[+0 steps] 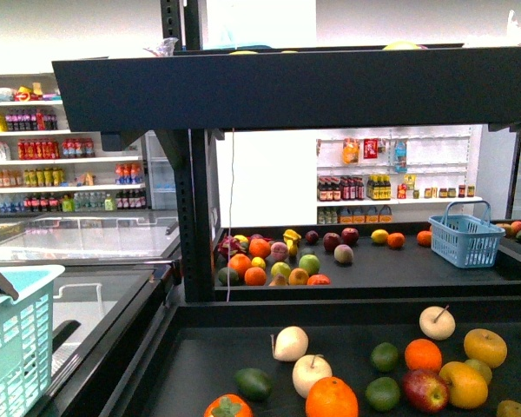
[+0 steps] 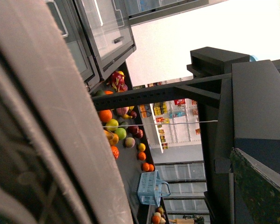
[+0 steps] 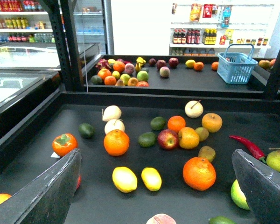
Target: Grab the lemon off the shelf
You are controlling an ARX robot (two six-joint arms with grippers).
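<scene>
**Position.** The right gripper [image 3: 156, 154] hangs over the lower tray of the shelf [image 3: 252, 116] with its fingers [image 3: 46, 196] spread wide and nothing between them. The lemon [image 3: 151, 178] lies on the tray floor beside the large orange [image 3: 199, 173], apart from it, in the open span of the fingers. A second yellow oval fruit [image 3: 124, 179] sits just beside the lemon on the side away from the large orange. It looks like another lemon, though slightly fuller. The front view cuts off before this part of the tray and does not show the lemon.

**Left gripper** [image 2: 172, 186]**.** Its wrist view is partly blocked on the left by a pale blurred slab. Whether this gripper is spread or closed cannot be told.

**Risks.**
- With the span this wide, a straight descent would likely take in both yellow fruits. The close could then trap two of them or squeeze one out sideways.
- A finger landing on the large orange's side would probably push that orange into the lemon.
- The lemon's skin is smooth and its ends taper, so an off-centre pinch would probably set it rolling across the flat tray.
- The golden-yellow round fruit [image 3: 188, 137] beyond the large orange could be mistaken for the target.
</scene>
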